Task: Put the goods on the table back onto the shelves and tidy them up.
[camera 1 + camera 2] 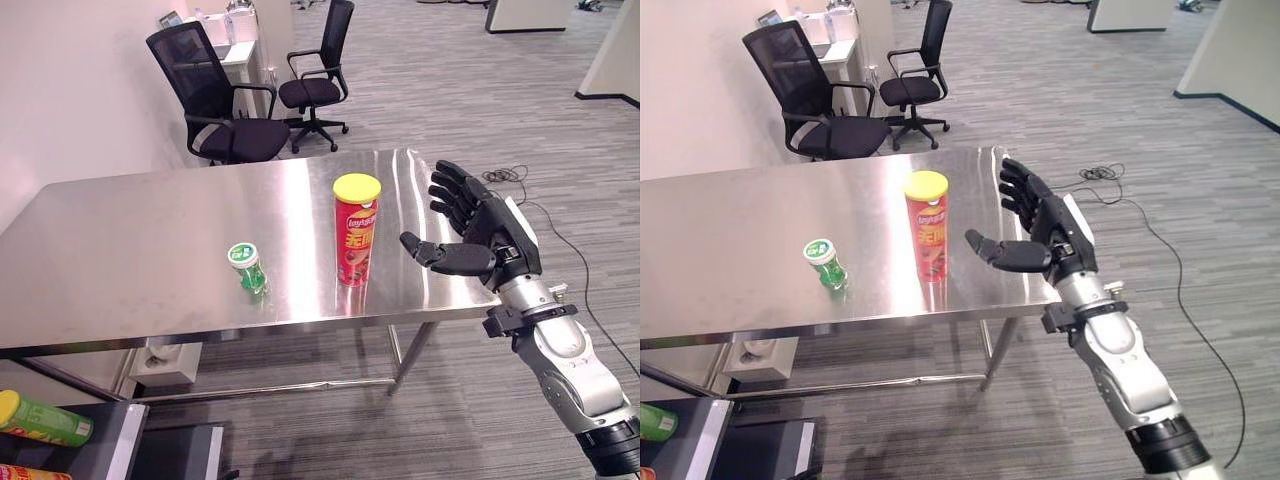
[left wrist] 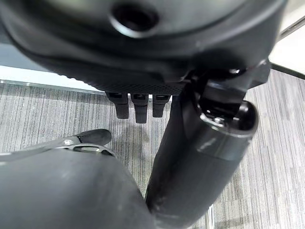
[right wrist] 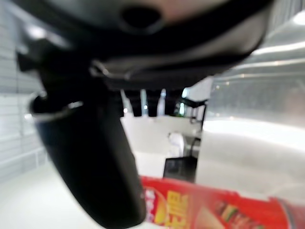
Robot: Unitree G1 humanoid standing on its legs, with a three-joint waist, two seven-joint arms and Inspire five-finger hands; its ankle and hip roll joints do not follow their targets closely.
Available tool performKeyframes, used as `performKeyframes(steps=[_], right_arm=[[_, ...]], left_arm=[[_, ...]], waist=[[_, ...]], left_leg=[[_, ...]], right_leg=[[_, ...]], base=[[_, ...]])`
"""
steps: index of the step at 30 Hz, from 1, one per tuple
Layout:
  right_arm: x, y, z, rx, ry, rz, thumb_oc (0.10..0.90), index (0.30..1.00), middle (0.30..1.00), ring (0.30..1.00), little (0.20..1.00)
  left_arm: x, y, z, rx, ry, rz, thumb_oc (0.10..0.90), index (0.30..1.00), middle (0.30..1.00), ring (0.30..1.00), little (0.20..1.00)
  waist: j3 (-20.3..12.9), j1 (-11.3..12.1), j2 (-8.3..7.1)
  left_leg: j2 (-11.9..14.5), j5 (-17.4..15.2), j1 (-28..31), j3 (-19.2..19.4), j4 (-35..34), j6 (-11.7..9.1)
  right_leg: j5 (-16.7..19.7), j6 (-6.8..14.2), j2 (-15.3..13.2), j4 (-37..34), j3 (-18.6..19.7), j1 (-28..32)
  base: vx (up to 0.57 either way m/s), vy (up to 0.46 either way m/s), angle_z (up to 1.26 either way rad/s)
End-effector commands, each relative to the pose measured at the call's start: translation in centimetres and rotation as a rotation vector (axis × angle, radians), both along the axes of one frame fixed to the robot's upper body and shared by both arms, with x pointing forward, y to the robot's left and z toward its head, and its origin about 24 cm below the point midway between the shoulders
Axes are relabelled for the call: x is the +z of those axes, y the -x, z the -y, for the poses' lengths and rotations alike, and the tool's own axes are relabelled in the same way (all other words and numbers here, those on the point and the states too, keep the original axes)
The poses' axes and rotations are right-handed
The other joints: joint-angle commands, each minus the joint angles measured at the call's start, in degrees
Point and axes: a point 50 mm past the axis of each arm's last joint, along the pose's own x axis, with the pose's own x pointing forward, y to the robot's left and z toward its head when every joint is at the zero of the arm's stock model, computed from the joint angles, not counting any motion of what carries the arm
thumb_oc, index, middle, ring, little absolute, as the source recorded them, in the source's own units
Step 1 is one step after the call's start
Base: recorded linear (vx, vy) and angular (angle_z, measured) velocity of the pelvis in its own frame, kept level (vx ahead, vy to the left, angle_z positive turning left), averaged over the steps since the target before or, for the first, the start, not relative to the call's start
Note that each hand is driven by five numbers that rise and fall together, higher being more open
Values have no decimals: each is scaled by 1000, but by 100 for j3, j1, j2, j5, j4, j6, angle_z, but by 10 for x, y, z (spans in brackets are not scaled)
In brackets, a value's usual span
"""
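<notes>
Right, head camera, left eye first: my right hand [image 1: 478, 232] is out over the right end of the steel table [image 1: 120, 250], fingers straight and spread, thumb pointing in toward the red chip can [image 1: 356, 230], holding nothing. That can stands upright with its yellow lid on, near the front edge and right of the middle, close to my thumb tip but apart from it. A small green bottle [image 1: 246, 268] with a green and white cap stands to its left, also near the front edge, well apart from the can. Down in the lower left corner, a green can [image 1: 42, 420] lies on its side on a dark shelf [image 1: 110, 440], with a bit of another red can just under it. Two black office chairs [image 1: 215, 95] stand beyond the far edge of the table on grey carpet [image 1: 450, 70].

Right eye now, same scene: open hand beside the can, a clear gap between thumb and can wall, green bottle off to the left.

Left wrist camera: my left hand [image 2: 143, 71] hangs above the carpet, its fingers [image 2: 136, 107] relaxed, thumb loose, nothing held.

Right wrist camera: thumb [image 3: 90, 162] looms dark and close, fingertips in a straight row past it, and the red can's printed side runs along beside the thumb. Open hand, nothing gripped.
</notes>
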Motion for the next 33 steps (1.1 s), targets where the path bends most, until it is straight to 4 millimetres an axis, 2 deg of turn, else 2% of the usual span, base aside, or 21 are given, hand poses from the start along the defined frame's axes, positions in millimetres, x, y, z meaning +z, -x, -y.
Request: performKeyframes(steps=[1,11,23,33], right_arm=[[68,-7,-14,106,-74,310,800,900,900,900,900],[57,-21,-14,114,-69,226,800,900,900,900,900],[54,-35,-14,113,-18,169,800,900,900,900,900],[61,-36,-30,181,-31,196,800,900,900,900,900]], left_arm=[[-9,41,28,-48,83,-148,800,900,900,900,900],[-9,42,30,-39,95,-150,800,900,900,900,900],[-9,46,32,-35,107,-160,800,900,900,900,900],[-9,48,31,-20,108,-163,800,900,900,900,900]], waist=[[-242,216,-268],[-257,283,-272],[-273,364,-281],[-282,430,-298]], left_leg=[[-268,-293,-116,-435,4,120],[-280,-286,-115,-474,4,112],[-296,-287,-138,-512,4,103],[-318,-305,-145,-535,4,110]], right_leg=[[739,-610,552,23,87,-226],[726,-614,565,23,60,-202],[744,-609,560,23,8,-211],[753,-605,536,24,-31,-192]], base=[[2,-2,3],[0,0,0],[-1,3,1],[0,3,2]])
